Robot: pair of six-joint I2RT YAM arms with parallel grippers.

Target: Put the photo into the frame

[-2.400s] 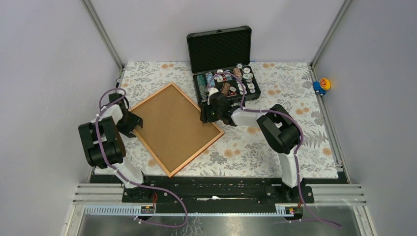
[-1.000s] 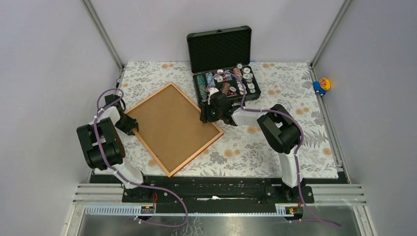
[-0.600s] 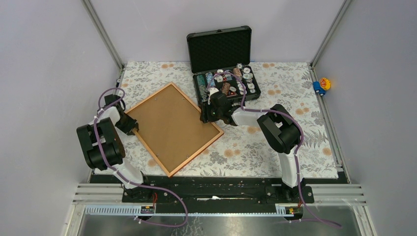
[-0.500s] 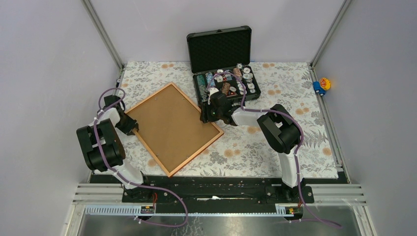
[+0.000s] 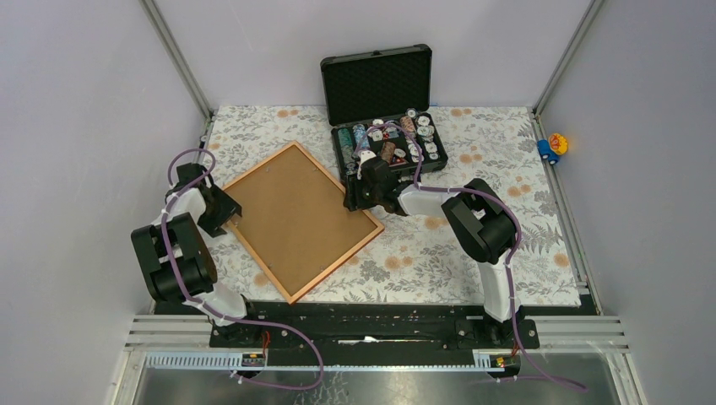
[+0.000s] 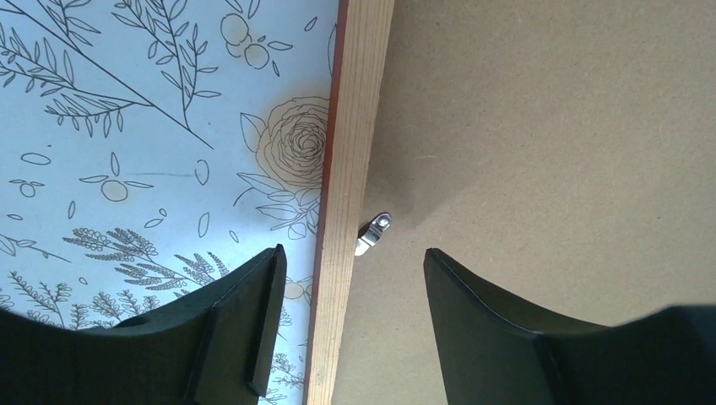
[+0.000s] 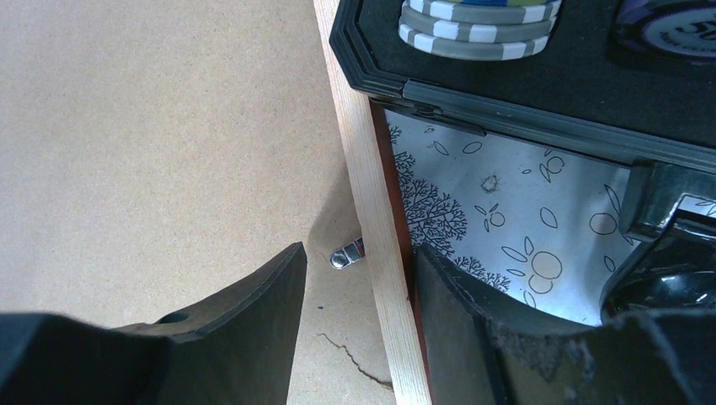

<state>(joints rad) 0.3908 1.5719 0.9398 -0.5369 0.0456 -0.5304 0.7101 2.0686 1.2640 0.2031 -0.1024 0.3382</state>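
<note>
frame [image 5: 298, 221] L of chip case [image 5: 387, 143] on table [image 5: 498, 160]

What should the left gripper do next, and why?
Probably lower and swivel the metal tab out from the frame's edge, in over the backing board. The open left gripper hangs straddling that tab, which seems to pin the board in place.

Open blk chip case [image 5: 376, 84] far-ctr on floral cloth [image 5: 498, 143]; toy [image 5: 553, 145] rt.

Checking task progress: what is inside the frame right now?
A brown backing board fills the frame, with small metal clips at all four edges. No photo shows; whether one lies under the board is hidden.
</note>
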